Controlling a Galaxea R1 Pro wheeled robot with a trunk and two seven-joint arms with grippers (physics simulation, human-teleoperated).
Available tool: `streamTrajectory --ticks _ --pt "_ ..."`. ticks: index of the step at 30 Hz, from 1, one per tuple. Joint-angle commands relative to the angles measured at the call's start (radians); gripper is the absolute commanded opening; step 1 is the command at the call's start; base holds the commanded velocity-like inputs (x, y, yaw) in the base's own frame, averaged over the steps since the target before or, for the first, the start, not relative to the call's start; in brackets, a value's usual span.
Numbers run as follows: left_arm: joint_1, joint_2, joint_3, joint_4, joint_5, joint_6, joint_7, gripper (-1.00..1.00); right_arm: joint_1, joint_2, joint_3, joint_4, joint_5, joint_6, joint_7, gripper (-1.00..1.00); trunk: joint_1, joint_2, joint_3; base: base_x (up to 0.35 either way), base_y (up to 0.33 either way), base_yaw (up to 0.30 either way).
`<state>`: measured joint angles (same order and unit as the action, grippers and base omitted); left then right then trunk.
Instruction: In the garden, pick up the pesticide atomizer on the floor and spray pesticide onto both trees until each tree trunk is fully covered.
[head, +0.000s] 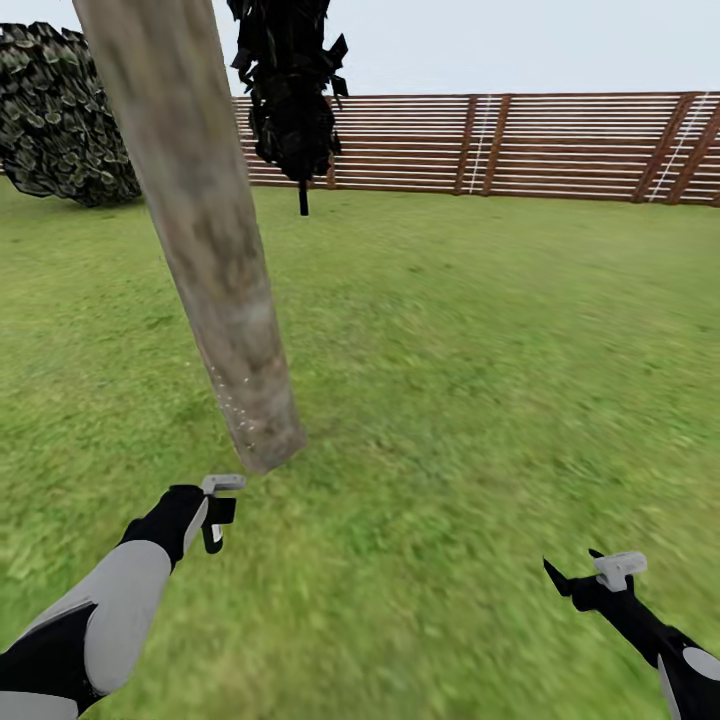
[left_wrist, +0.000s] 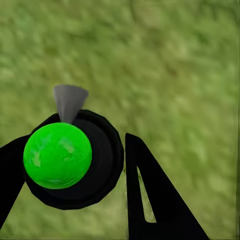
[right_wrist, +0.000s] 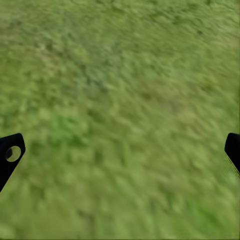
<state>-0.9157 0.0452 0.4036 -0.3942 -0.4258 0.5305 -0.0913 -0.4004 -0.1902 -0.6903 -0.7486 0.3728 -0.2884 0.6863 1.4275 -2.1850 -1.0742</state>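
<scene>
Green-topped atomizer (left_wrist: 57, 155) clamped in left tool (head: 215, 512), just beside mottled trunk (head: 215, 270) base, above grass (head: 450, 380). Right tool (head: 580, 580) spread wide, empty, well apart from trunk. Slatted fence (head: 520, 145) behind.

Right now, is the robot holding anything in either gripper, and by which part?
The left gripper holds the atomizer, fingers on either side of its round body, nozzle toward the trunk. The right gripper is open, holding nothing.
</scene>
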Motion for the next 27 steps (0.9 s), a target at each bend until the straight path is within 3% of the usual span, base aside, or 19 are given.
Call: streamTrajectory --ticks 1,9,27 --pt "0.0 0.0 0.0 0.0 -0.001 0.0 0.0 -1.0 0.0 0.0 0.0 0.0 0.0 0.0 0.0 1.0 0.0 0.0 0.0 0.208 -0.278 0.164" --pt "0.0 -0.002 -0.001 0.0 -0.001 0.0 -0.001 -1.0 0.0 0.0 0.0 0.0 0.0 0.0 0.001 1.0 0.0 0.0 0.0 0.26 -0.218 0.047" --pt "0.0 -0.002 0.001 -0.001 0.001 0.0 0.0 -1.0 0.0 0.0 0.0 0.0 0.001 0.0 0.001 1.0 0.0 0.0 0.0 0.06 -0.315 0.246"
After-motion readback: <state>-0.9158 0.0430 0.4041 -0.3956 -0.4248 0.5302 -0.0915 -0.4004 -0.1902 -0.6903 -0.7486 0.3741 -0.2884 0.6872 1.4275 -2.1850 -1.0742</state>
